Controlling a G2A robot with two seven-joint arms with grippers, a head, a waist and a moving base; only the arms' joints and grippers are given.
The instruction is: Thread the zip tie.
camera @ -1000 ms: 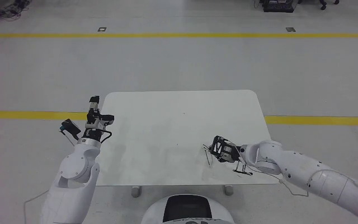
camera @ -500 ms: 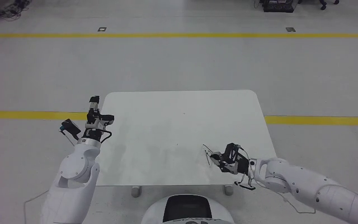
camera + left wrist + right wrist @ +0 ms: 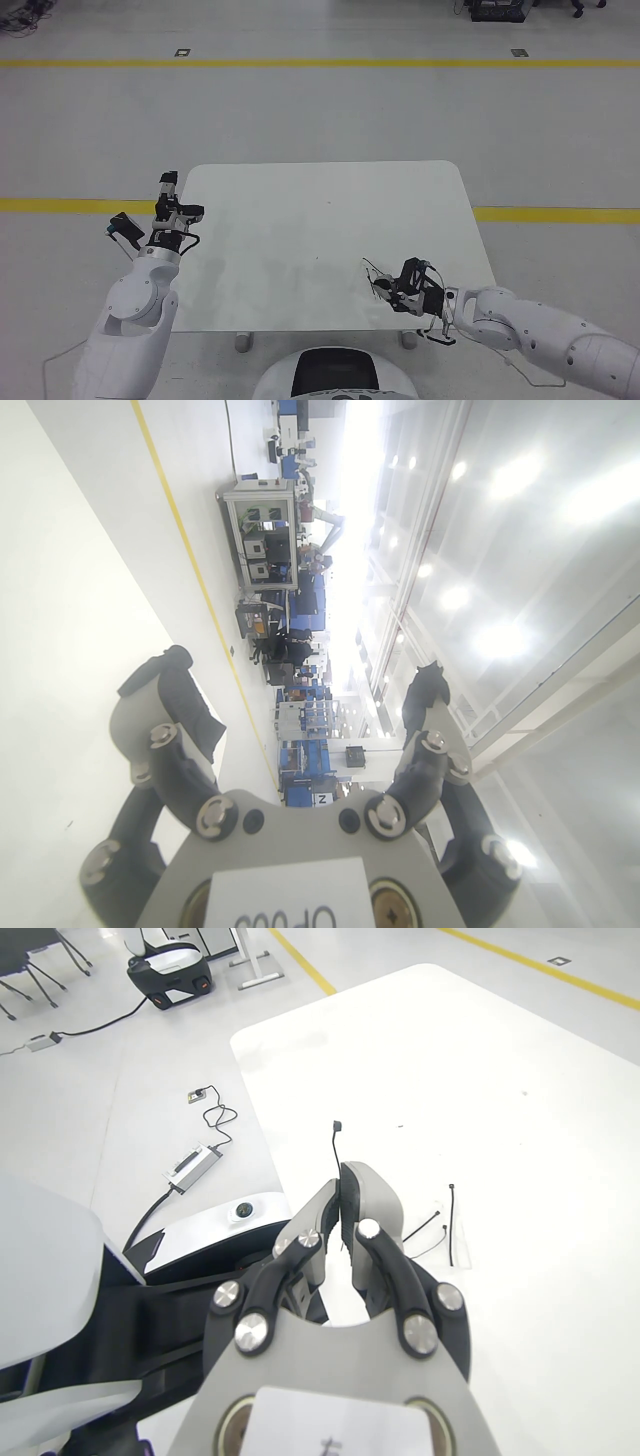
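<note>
Right gripper (image 3: 392,287), over the lower right part of the table (image 3: 320,200) in the top view, has its fingers pressed together on the zip tie (image 3: 335,1148). The strap runs on past the fingertips along the gripper's own line, with the head (image 3: 338,1126) at the free far end, pointing toward frame left. Left gripper (image 3: 178,200) is spread wide with nothing in it at the table's left edge, well apart from the tie and aimed toward the top of the frame, not at it. Judgement: threading turns on closing that gap, so the left arm would have to come across to the head end; spare ties (image 3: 452,1223) lie on the table near the right gripper.
</note>
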